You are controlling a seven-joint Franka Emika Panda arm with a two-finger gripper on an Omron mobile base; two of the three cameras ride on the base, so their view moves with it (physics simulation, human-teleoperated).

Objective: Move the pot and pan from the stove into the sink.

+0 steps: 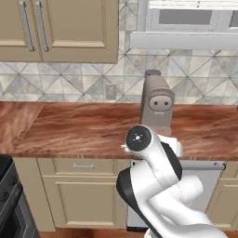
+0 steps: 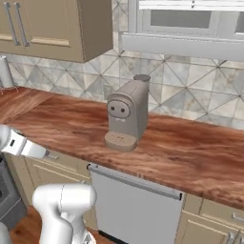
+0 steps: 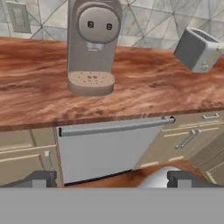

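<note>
Our fingers point(image 3: 43, 178) stand spread wide, grasping nothing, at six o'clock below the dishwasher point(image 3: 103, 148). On the worktop point(image 3: 35, 96), the coffee machine point(image 3: 92, 43) sits at twelve, the toaster point(image 3: 199, 50) at two. A black stove point(image 1: 8, 195) edge shows at eight in the left base view.

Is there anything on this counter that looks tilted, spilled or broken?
Nothing stands out. The coffee machine stands upright on the wooden counter, and the toaster sits farther along it; its slant seems to be only the camera's roll. No spill or damage shows. The dishwasher door below is closed.
</note>
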